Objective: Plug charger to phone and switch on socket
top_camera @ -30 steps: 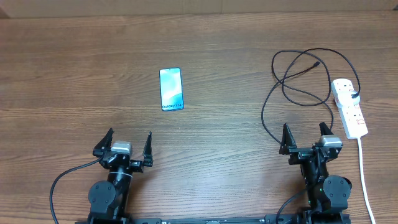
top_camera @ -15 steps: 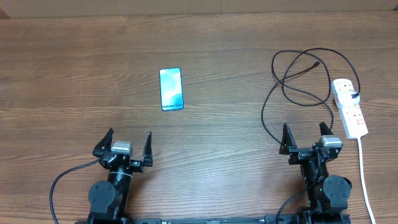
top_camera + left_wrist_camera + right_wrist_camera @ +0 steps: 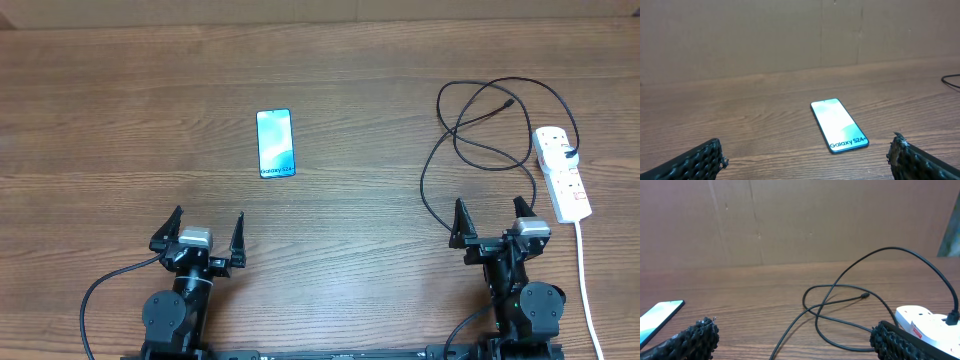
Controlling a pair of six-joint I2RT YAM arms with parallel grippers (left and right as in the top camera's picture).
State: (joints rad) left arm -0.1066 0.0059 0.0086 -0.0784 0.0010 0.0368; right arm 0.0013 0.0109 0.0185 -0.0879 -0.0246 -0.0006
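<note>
Though charger (image 3: 863, 296) sprawls, phone (image 3: 276, 143) lies apart.

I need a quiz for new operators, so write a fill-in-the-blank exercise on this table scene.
1. The phone lies flat with its screen facing ___.
2. The small tip of the charger lies on the table, not yet plugged into the ___.
3. The left gripper and the right gripper are both ___.
4. The socket lies on the side of the ___ arm.

Missing words: up; phone; open; right.
</note>
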